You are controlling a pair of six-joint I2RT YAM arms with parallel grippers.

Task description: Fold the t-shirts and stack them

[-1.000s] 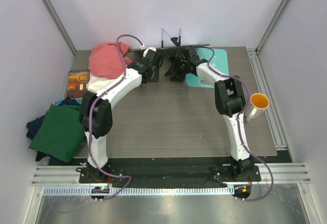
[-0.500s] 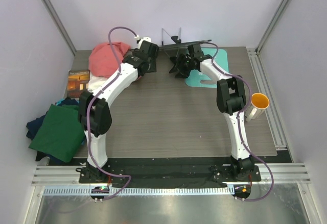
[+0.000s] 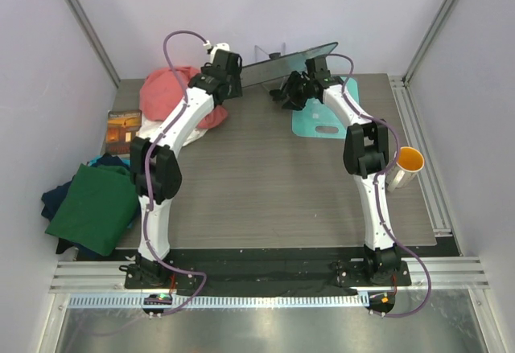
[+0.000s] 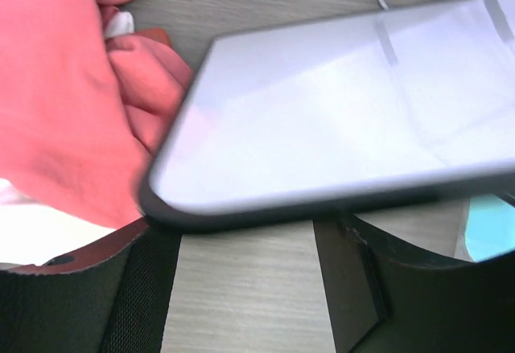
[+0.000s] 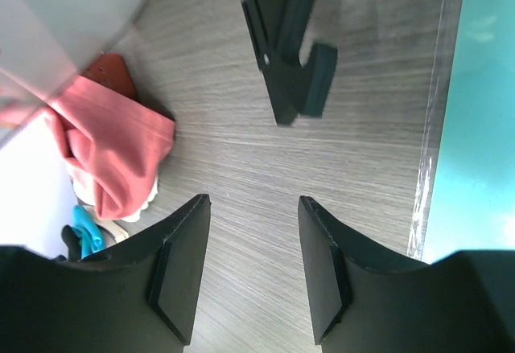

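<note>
The salmon-pink t-shirt [image 3: 165, 92] lies bunched at the back left; it also shows in the left wrist view [image 4: 72, 88] and the right wrist view [image 5: 113, 160]. The dark green t-shirt [image 3: 92, 208] lies on navy ones [image 3: 52, 200] off the table's left edge. My left gripper [image 3: 229, 71] is at the back beside the pink shirt, jaws wide apart [image 4: 245, 232], with the edge of a white dark-rimmed panel [image 4: 338, 120] across its fingertips. My right gripper [image 3: 288, 94] is open and empty [image 5: 253, 208] above bare table.
The white panel [image 3: 290, 62] hangs tilted at the back between both grippers. A black bracket [image 5: 290, 47] stands ahead of the right gripper. The pale-teal mat [image 3: 326, 116] lies back right. A mug [image 3: 406, 164] stands right. A book [image 3: 123, 128] lies left.
Both grippers have moved toward the back wall. The white panel, low and edge-on before, now stands tilted up between them. The shirts have not moved.
</note>
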